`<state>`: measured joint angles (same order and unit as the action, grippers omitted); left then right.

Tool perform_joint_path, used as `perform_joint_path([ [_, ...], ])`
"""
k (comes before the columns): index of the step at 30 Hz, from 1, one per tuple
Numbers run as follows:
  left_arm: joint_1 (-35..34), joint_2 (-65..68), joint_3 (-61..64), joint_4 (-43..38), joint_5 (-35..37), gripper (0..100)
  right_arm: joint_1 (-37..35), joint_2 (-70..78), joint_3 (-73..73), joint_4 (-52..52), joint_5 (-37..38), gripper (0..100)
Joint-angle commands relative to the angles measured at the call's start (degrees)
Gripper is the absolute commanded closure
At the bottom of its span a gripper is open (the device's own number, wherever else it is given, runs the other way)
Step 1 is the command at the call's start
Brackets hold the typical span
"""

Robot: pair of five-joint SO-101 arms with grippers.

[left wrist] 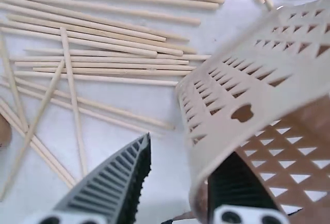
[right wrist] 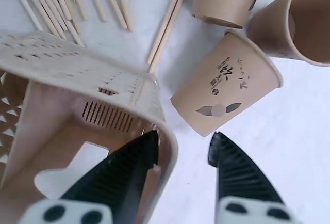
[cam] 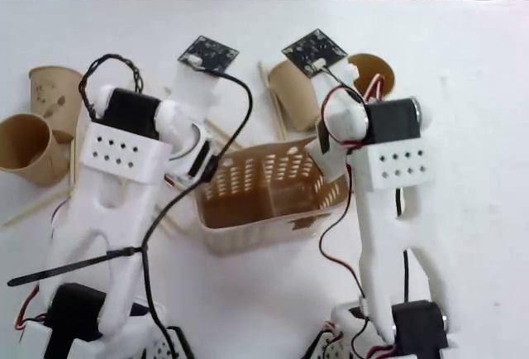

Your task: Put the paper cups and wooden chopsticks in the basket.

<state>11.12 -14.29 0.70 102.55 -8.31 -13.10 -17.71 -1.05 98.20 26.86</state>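
- Brown paper cups (cam: pixel 54 94) at the far left: two lie on the table (cam: pixel 479 210), well apart from the basket, and neither is packed yet.
- Wooden chopsticks (left wrist: pixel 103 43) lie loose and crossed on the table between those two and the basket. They overlap too much for an exact count, but I make it some twenty, all outside it.
- The left gripper (left wrist: pixel 188 152) is open with its fingers astride the basket's left-hand wall, one inside and one outside, gripping nothing.
- The basket (cam: pixel 248 231) sits in the middle between the two arms. What shows of its floor is bare, so I judge the task hardly begun.
- The right gripper (right wrist: pixel 183 139) is open too and holds nothing. One finger is at the basket's corner, the other just beside one of the paper cups (right wrist: pixel 227 92).
- Right of the basket, three paper cups sit close together, the nearest on its side. By my count that makes five in all, every one left to put in.
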Motion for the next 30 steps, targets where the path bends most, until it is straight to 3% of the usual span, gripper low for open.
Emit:
perform_joint_path([
  [1, 1.9, -2.2, -3.9, -0.1, -3.1, 82, -0.2, -5.6, -2.3, -0.2, 0.3, 82.3],
  [9, 1.9, -6.3, -11.9, -0.1, -4.7, 82, 0.0, -19.6, -2.0, -0.9, 0.2, 82.4],
  [23, 1.2, -29.3, -12.6, -0.9, -4.4, 82, 1.3, -38.5, 4.0, -1.4, 0.7, 82.3],
  [27, -9.8, -31.9, -9.8, -4.7, -1.8, 82, 11.6, -36.9, 5.8, -4.1, 4.0, 82.1],
  [30, -18.8, -31.5, -0.1, -10.6, 3.1, 82, 18.5, -27.7, 8.3, -10.9, 6.3, 82.1],
])
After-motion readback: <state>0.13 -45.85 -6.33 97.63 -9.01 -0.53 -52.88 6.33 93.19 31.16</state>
